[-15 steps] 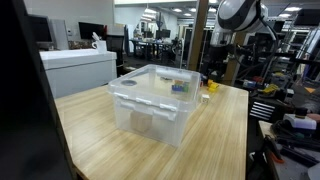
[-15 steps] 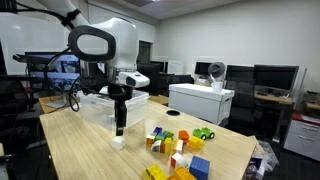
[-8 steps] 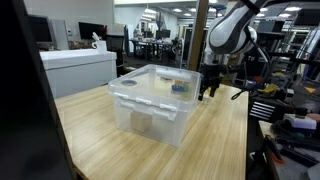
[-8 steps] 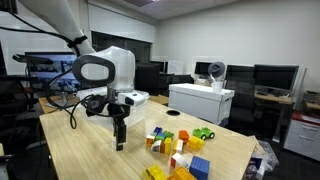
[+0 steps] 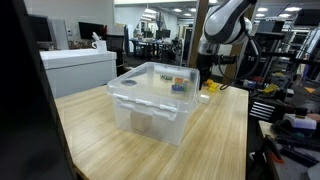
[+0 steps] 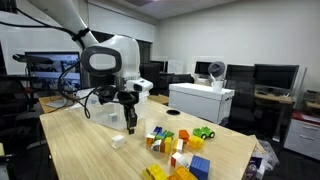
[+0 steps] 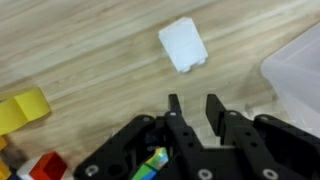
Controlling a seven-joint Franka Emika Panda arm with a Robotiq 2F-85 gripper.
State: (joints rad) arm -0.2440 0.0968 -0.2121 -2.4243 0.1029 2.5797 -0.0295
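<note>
Wood table (image 7: 80,50), pincer (image 7: 193,105) downward near white block (image 7: 184,45)

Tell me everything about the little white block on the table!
The white block is small, plain, with rounded corners, and looks like smooth plastic. It lies flat on the light wooden table, turned askew to the grain. Only the table touches it: the jaws stand apart from it, and the clear bin is off to one side.
</note>
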